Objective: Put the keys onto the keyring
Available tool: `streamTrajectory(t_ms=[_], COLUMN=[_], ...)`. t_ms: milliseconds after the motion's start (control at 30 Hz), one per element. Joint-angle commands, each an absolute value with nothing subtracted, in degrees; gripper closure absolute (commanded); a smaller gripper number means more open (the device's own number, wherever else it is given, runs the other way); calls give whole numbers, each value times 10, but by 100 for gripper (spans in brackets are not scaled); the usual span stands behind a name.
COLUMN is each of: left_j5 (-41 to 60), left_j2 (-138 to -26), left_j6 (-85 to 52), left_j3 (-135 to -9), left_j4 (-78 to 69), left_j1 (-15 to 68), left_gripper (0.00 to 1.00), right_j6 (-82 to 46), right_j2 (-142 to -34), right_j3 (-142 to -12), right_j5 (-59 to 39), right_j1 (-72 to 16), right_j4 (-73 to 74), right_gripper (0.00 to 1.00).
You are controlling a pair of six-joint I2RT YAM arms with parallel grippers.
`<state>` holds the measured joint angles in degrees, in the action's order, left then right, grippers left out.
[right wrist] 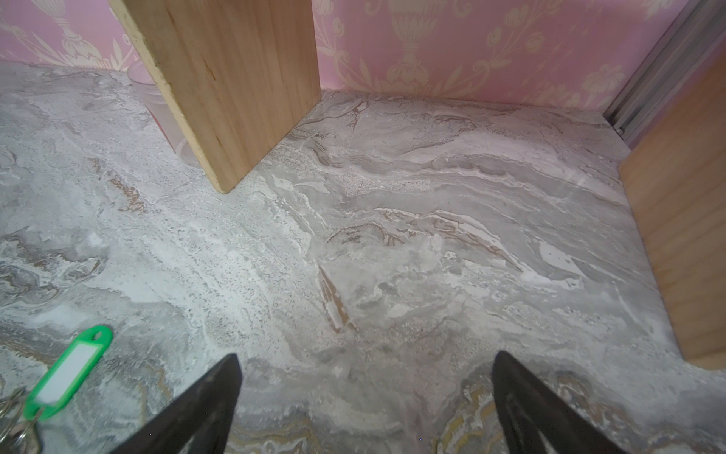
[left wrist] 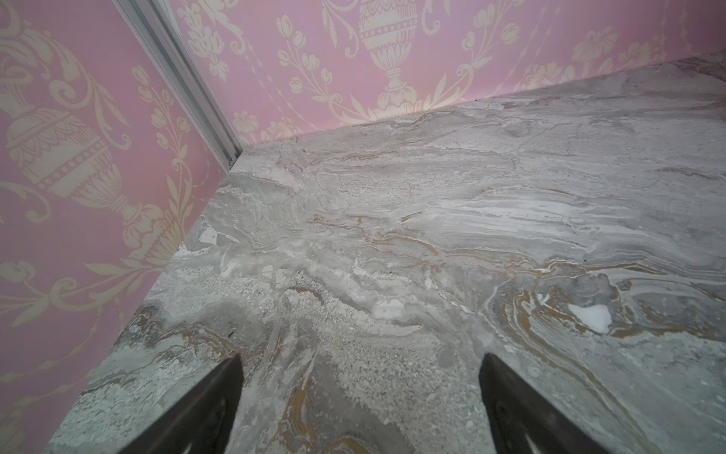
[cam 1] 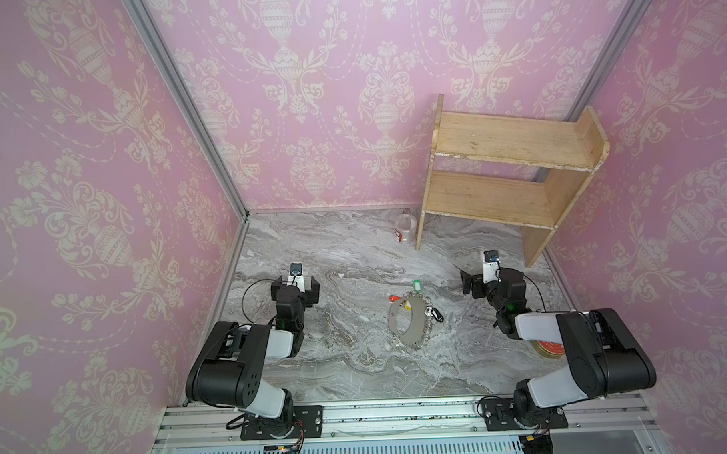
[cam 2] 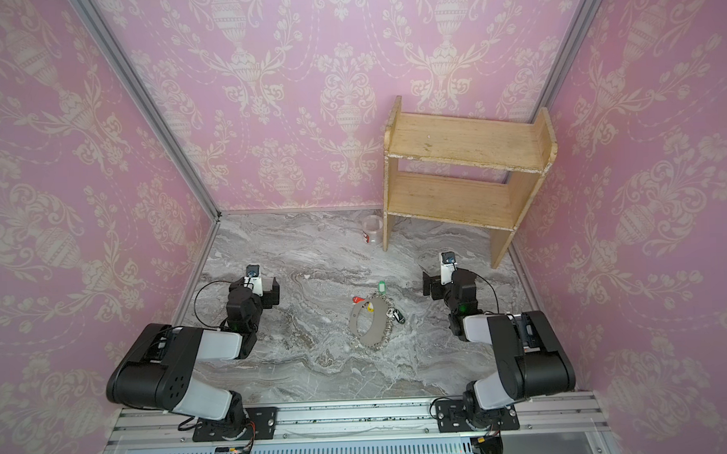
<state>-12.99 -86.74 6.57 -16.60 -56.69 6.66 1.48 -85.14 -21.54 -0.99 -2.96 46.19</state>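
1. The marble table (cam 1: 358,373) is mostly bare. The wooden shelf (cam 1: 509,148) stands at the back on my right, well apart from the work.
2. My left gripper (left wrist: 359,365) hangs over empty marble with its fingers spread wide and nothing between them.
3. My right gripper (right wrist: 365,359) is just as wide and just as empty.
4. The keyring (cam 1: 415,337), a grey strap loop with its silver chain curled along it, lies mid-table between my two hands. It is nearer my right, and neither hand touches it.
5. The keys are bunched against it: the green tag (right wrist: 66,373) at the far end, the red tag (cam 1: 393,297) and yellow-white tag (cam 1: 407,305) by the strap, the black fob (cam 1: 437,315) on the chain side. I cannot tell whether any is already threaded.
6. I judge that no grasp is in hand, so this is the approach step. Next, both hands should move inward. One pins the small metal ring, and the other pinches a single key by its tag. The pieces are thin and tangled, so I need a low, precise pinch.
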Motion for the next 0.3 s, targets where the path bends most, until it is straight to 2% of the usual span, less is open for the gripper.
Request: streamTrajectory(t_ms=[0, 267], left_j5=[-143, -151], left_j2=[-875, -878], left_j6=[51, 49], left_j3=[-172, -173], left_j4=[-580, -584], left_j1=[62, 61], left_gripper=[4, 3], right_j6=[2, 1], right_j2=[-853, -853], right_j3=[-226, -228], right_j5=[6, 6], right_j1=[-25, -24], right_j4=[454, 453], right_gripper=[0, 0])
